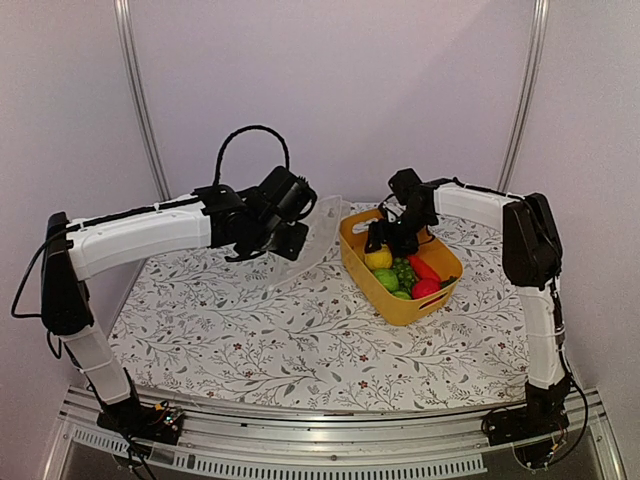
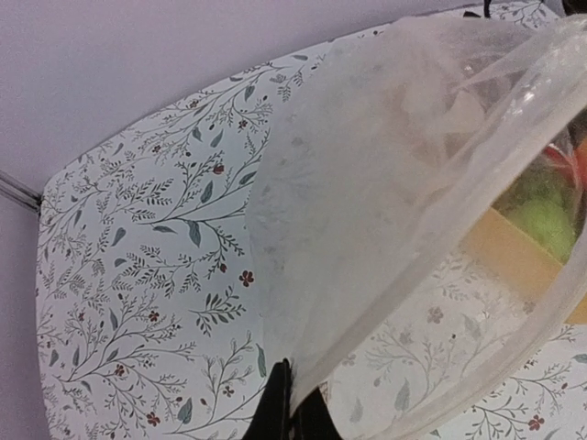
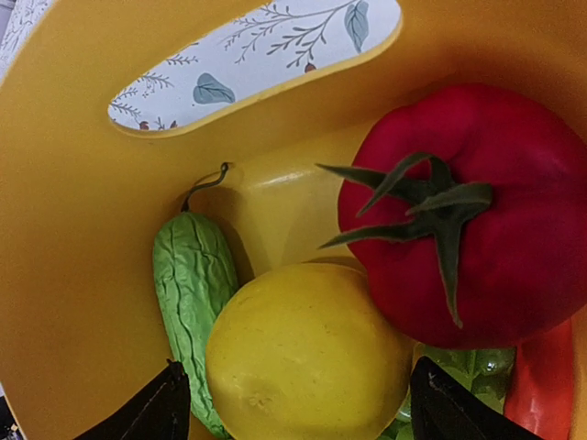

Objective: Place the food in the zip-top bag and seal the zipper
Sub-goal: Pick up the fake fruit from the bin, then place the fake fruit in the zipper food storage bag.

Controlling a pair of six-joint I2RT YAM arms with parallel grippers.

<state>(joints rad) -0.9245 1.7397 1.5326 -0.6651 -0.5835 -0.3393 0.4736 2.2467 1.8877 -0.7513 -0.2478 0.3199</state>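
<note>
Food (image 1: 402, 274) lies in yellow tub (image 1: 400, 308); left gripper (image 2: 292, 408) holds zip-top bag (image 2: 367, 202).

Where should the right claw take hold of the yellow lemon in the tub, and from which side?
Probably across its round middle, straight down from above. The lemon sits exposed in the yellow tub, the open right claw astride it. A wrinkled green piece and a red tomato flank it, leaving only the top free.

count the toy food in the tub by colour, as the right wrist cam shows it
red: 1, the tomato
yellow: 1, the lemon
green: 2, the ridged gourd and a half-hidden piece
orange-red: 1, a long piece
total: 5
</note>
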